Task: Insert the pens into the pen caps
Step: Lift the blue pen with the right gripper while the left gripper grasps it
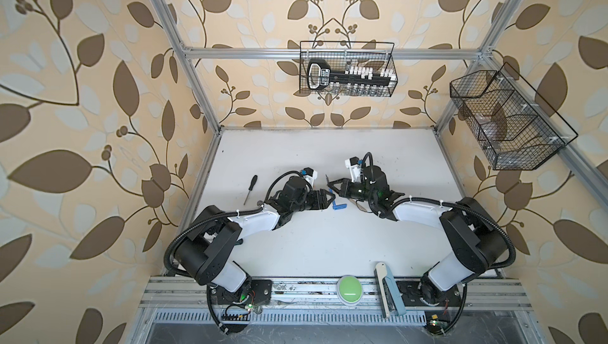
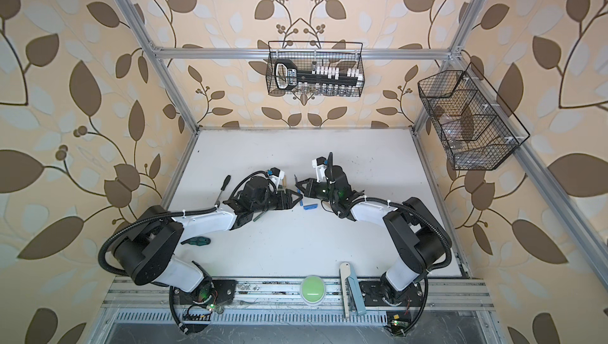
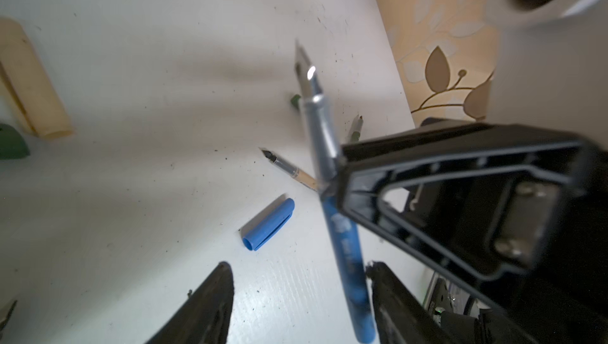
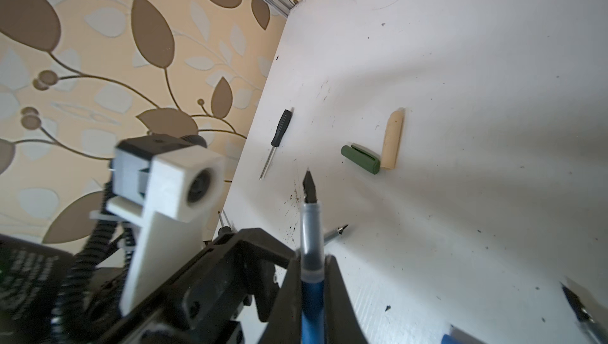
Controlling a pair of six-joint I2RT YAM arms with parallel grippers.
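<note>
My right gripper [image 4: 311, 260] is shut on the blue pen [image 4: 311, 237], whose dark tip points away from the gripper and which hangs above the table. In the left wrist view the blue pen's [image 3: 342, 233] rear end sits between the spread fingers of my open left gripper [image 3: 299, 266], close beside one finger. The blue cap [image 3: 268, 225] lies on the table below, in both top views [image 1: 339, 206] between the two grippers. A beige pen [image 3: 296, 171] and a green pen [image 3: 355, 128] lie beyond it. A green cap [image 4: 360, 158] and a beige cap [image 4: 392, 140] lie touching end to end.
A black-handled screwdriver [image 1: 250, 189] lies left of the left arm. A green-handled tool [image 2: 195, 242] sits by the left arm's elbow. A green button [image 1: 349, 289] and a flat tool [image 1: 388, 289] sit on the front rail. Wire baskets [image 1: 347, 69] hang on the frame.
</note>
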